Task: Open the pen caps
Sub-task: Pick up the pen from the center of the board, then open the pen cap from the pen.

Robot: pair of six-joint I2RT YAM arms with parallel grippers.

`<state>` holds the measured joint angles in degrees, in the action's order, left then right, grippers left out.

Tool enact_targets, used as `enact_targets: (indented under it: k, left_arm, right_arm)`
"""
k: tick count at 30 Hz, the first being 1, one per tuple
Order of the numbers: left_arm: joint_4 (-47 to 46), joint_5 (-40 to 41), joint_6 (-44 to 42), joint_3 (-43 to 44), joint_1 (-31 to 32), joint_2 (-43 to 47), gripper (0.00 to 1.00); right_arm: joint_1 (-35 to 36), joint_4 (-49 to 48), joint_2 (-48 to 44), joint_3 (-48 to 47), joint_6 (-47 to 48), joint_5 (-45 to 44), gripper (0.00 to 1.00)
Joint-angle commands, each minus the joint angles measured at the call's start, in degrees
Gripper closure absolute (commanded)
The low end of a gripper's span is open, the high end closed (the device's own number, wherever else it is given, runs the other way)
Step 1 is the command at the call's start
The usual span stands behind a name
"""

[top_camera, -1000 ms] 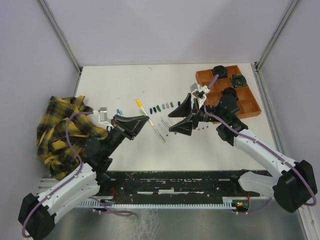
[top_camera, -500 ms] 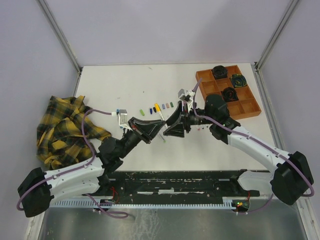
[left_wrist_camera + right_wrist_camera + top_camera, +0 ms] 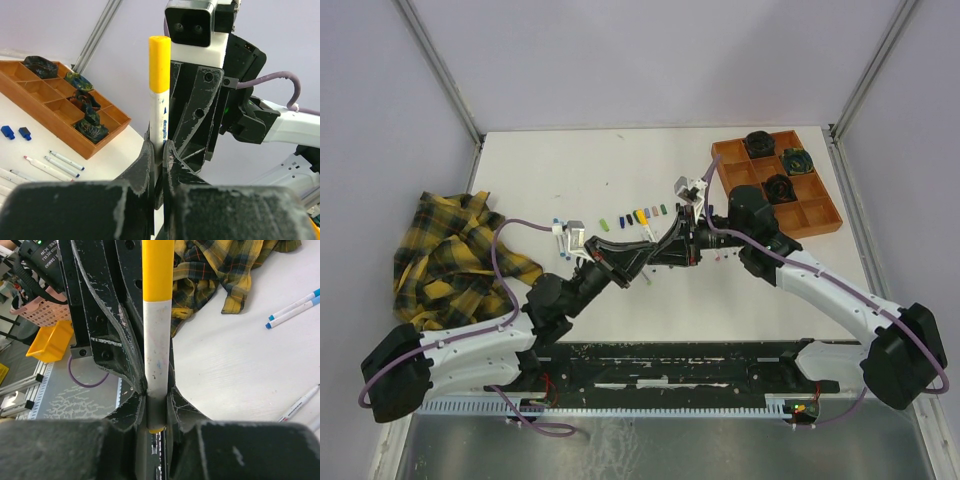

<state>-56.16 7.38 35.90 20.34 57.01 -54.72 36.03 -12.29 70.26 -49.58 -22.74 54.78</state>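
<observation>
Left fingers [image 3: 144, 162] are clenched on the pen [image 3: 161, 125] barrel, over mid-bench [image 3: 570, 170]. Right fingers [image 3: 179, 407] pinch the same barrel. Yellow cap [image 3: 160, 65] is seated, not yet off. Recommendation: left shifts onto cap and pulls straight along the axis while right holds firm.

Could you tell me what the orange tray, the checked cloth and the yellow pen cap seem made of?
Orange tray: probably wood or moulded plastic; matte, thin dividers.
Checked cloth: woven fabric; soft crumpled folds, plaid pattern.
Yellow pen cap: smooth opaque plastic, uniform colour, faint sheen.
</observation>
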Motion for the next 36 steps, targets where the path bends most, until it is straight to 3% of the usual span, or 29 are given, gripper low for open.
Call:
enact_targets:
  k: [1, 3, 5, 8, 12, 15, 22, 33, 36]
  left_arm:
    - [-3.6, 0.8, -3.1, 2.7, 0.5, 0.9, 0.92]
    - [-2.9, 1.1, -3.1, 2.8, 0.5, 1.8, 0.83]
    - [-0.5, 1.6, -2.7, 3.1, 0.5, 3.7, 0.63]
    - [4.8, 2.9, -2.2, 4.0, 0.5, 7.1, 0.41]
    - [10.0, 1.2, -4.1, 5.4, 0.3, 11.4, 0.22]
    - [18.8, 1.4, -4.0, 9.8, -0.2, 12.4, 0.18]
    - [35.6, 0.8, -1.9, 21.7, -1.3, 8.5, 0.2]
    - [42.2, -0.1, -1.0, 26.6, -2.9, 6.6, 0.56]
    - [43.1, -1.2, -1.3, 27.3, -3.3, 6.2, 0.74]
  right_arm:
    - [0.2, 0.5, 0.1, -4.2, 1.0, 0.4, 0.86]
    - [0.2, 0.9, 0.2, -4.5, 1.0, 0.7, 0.92]
    - [0.1, 1.3, 0.1, -4.8, 0.9, 1.3, 0.98]
    - [-0.5, 1.7, 0.3, -5.2, 0.6, 2.4, 1.0]
    - [-1.2, 2.4, 0.4, -6.0, 0.5, 5.1, 1.0]
    - [-1.2, 6.1, 0.8, -7.5, 3.4, 7.8, 1.0]
    - [-1.3, 12.1, 1.6, -9.9, 8.4, 11.5, 1.0]
    - [-1.3, 12.9, 1.8, -10.1, 9.3, 12.4, 1.0]
    - [-1.3, 13.0, 2.2, -10.2, 9.2, 12.8, 1.0]
